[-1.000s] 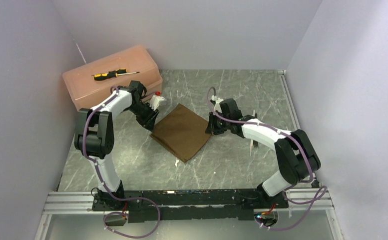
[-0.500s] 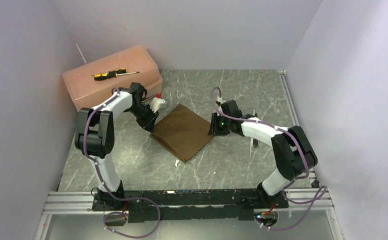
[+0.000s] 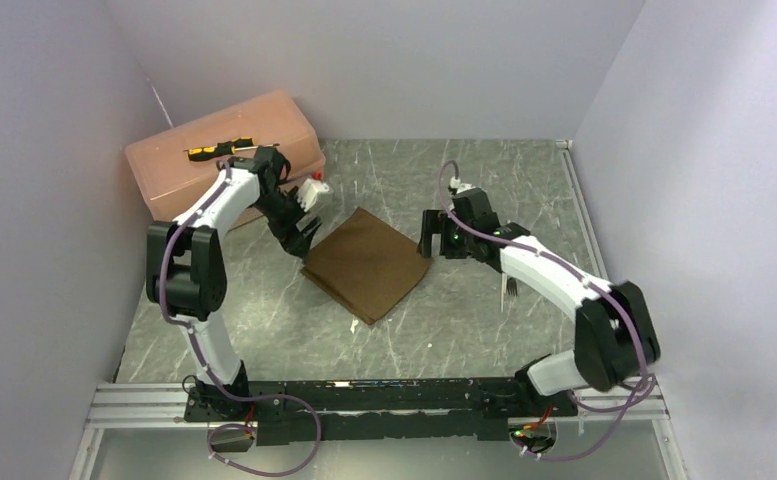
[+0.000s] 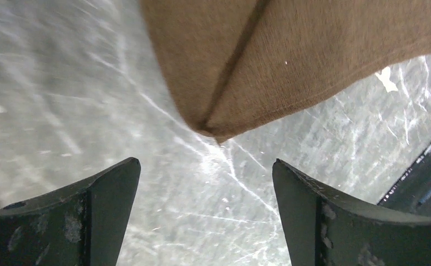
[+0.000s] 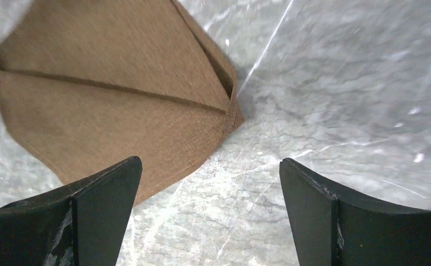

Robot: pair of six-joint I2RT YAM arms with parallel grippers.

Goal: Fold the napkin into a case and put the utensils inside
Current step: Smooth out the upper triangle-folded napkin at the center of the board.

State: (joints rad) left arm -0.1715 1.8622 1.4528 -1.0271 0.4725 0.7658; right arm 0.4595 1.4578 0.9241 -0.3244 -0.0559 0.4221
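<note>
Where napkin (image 3: 366, 265) corners end, bare table (image 3: 484, 330) beyond both sides.

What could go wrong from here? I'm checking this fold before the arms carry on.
1. The napkin lies loose with both grippers open and off it: left gripper, right gripper. Its stacked layers may spring apart before the next fold.
2. The top flap near the right corner gapes slightly in the right wrist view, so a finger could catch only one layer.
3. The utensils lie right beside the right arm's forearm; a sweep could knock them.
</note>
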